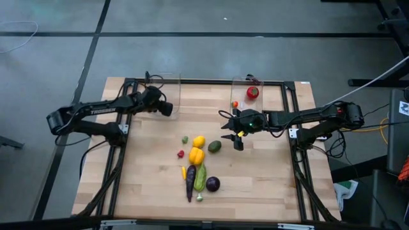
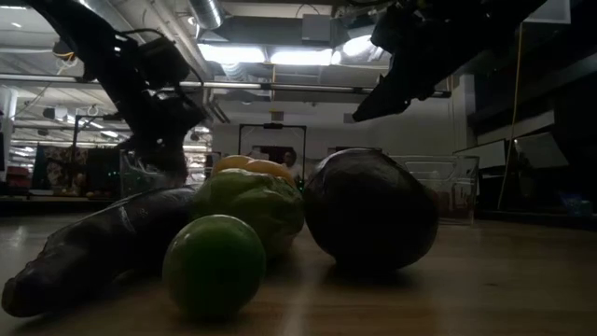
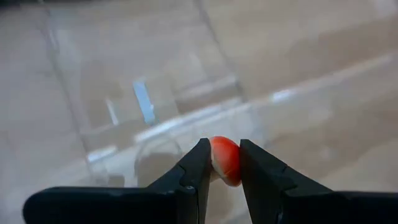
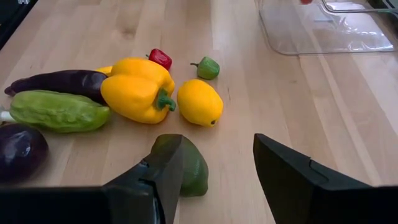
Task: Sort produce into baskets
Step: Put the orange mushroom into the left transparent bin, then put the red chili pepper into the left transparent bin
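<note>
My left gripper [image 1: 167, 107] hangs over the near end of the left clear bin [image 1: 167, 86] and is shut on a tiny red-orange piece [image 3: 225, 160]. My right gripper [image 1: 234, 133] is open and empty above the table. The green avocado [image 4: 194, 169] lies just beyond one of its fingers. The rest of the produce lies on the table: lemon [image 1: 199, 141], yellow pepper [image 1: 196, 155], cucumber [image 1: 200, 177], eggplant [image 1: 190, 181], purple round piece [image 1: 213, 184] and tiny red [image 1: 181, 153] and green [image 1: 185, 139] pieces. The right bin [image 1: 239, 83] holds a red tomato [image 1: 253, 92] and a tiny orange piece [image 1: 234, 103]. My left gripper pinches the tiny red-orange piece by its two sides [image 3: 214, 158] between its two fingertips. The piece is lifted clear, above the clear bin's floor [image 3: 155, 106].
A black frame [image 1: 291, 115] runs along the table's left, right and far sides. Bare wood lies to the right of the produce pile and along the near edge. In the low view a small green piece [image 2: 213, 266] lies nearest the camera.
</note>
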